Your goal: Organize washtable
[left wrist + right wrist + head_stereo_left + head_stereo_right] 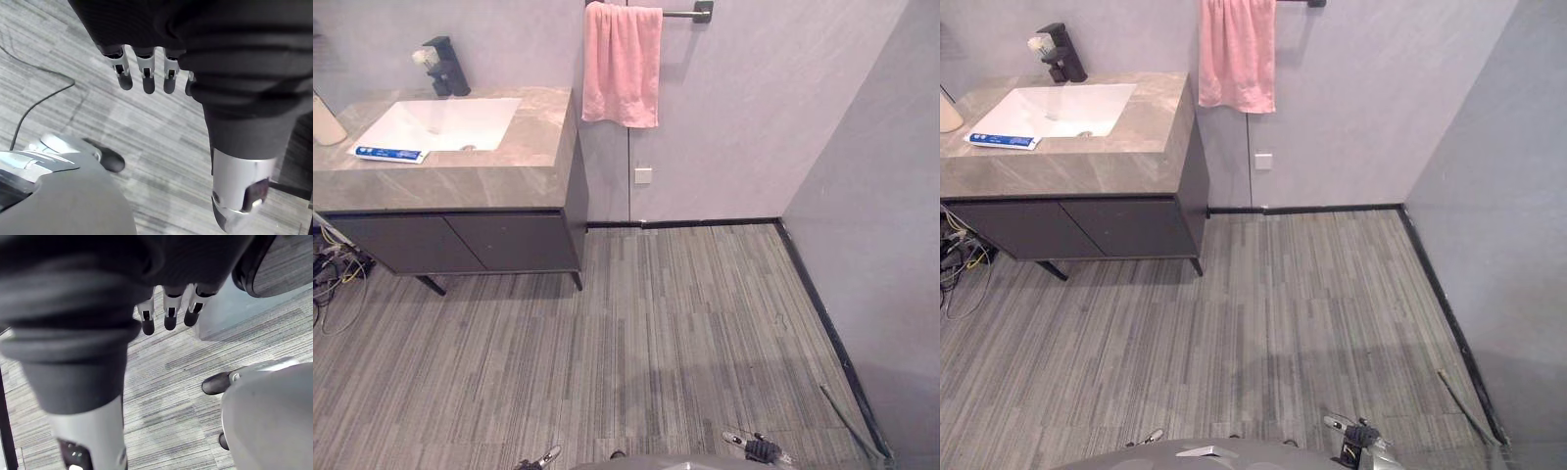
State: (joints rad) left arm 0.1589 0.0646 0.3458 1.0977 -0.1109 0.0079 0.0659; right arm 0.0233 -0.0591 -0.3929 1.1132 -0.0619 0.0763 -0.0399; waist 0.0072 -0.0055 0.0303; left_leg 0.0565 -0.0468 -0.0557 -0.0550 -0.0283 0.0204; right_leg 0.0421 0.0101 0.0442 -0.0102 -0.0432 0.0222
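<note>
The washtable (509, 181) stands at the far left, a grey stone top over a dark cabinet, with a white basin (440, 123) and a black tap (445, 67). A blue and white toothpaste tube (388, 154) lies flat on the top by the basin's front left corner. A white container (325, 122) stands at the top's left edge. My left hand (144, 73) hangs low over the floor, fingers relaxed and holding nothing. My right hand (168, 311) hangs the same way, and shows at the bottom edge (759, 450) of the eye views.
A pink towel (622, 64) hangs from a wall rail right of the washtable. A white wall socket (643, 175) sits below it. Loose cables (333, 269) lie on the floor left of the cabinet. A grey wall (881, 225) closes the right side; striped grey floor lies between.
</note>
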